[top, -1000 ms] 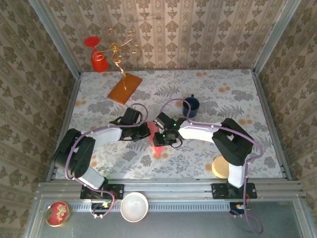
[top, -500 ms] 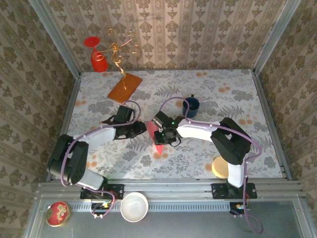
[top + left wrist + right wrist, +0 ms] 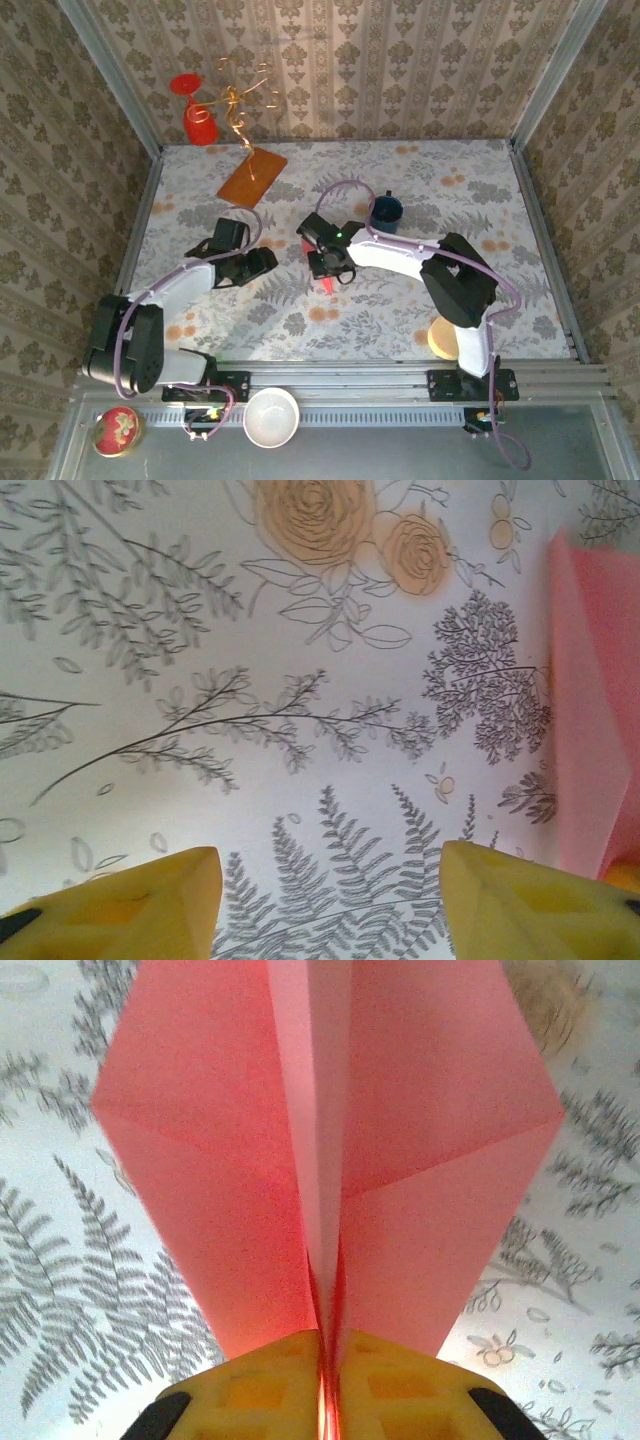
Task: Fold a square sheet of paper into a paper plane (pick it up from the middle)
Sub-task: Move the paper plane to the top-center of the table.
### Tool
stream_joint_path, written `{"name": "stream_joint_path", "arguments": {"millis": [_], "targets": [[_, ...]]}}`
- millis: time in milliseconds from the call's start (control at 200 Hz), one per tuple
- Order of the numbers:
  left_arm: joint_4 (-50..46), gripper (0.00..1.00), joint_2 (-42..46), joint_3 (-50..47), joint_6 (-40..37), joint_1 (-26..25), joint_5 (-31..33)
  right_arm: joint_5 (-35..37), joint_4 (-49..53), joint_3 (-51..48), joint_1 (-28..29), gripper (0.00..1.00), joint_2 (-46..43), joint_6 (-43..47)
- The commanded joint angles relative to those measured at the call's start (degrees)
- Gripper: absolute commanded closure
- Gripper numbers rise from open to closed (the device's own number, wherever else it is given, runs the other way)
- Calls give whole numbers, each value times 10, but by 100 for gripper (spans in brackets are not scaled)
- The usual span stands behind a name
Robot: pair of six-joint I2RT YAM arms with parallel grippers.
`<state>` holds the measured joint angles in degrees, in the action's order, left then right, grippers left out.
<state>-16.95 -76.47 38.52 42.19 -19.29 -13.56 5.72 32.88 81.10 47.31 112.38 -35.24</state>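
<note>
Floral cloth covers the table (image 3: pixel 420 300), and patterned paper lines the walls around it. Nearest me, on the metal shelf in front of the arm bases, sit a white bowl (image 3: pixel 271 416) and a round red tin (image 3: pixel 116 429). Just past the rail, a tan disc (image 3: pixel 441 340) lies by the right arm's base. Mid-table, the left gripper (image 3: pixel 263 262) has its yellow fingers (image 3: pixel 125 900) spread wide over bare cloth with nothing between them. The paper plane (image 3: pixel 326 283) lies near it on one side. The right gripper (image 3: pixel 327 262) is pinched tight on the plane's centre crease, and the pink-red wings fan out beyond the pads (image 3: pixel 390 1390). From above the paper seems to rest on the cloth, though I can't be sure. Further back are a blue mug (image 3: pixel 385 212), an orange-brown board (image 3: pixel 252 178), a red cup (image 3: pixel 198 122) and a gold wire curl (image 3: pixel 240 95) by the far wall.
</note>
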Motion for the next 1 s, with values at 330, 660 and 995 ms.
{"name": "stream_joint_path", "arguments": {"millis": [330, 660, 995], "targets": [[-21, 36, 16, -19, -14, 13, 10, 31, 13, 131, -75, 87, 100, 49], [-19, 35, 10, -18, -15, 13, 7, 48, 36, 181, -89, 77, 152, 69], [-16, 35, 6, -20, -14, 13, 3, 80, 47, 196, -88, 76, 179, 76]]}}
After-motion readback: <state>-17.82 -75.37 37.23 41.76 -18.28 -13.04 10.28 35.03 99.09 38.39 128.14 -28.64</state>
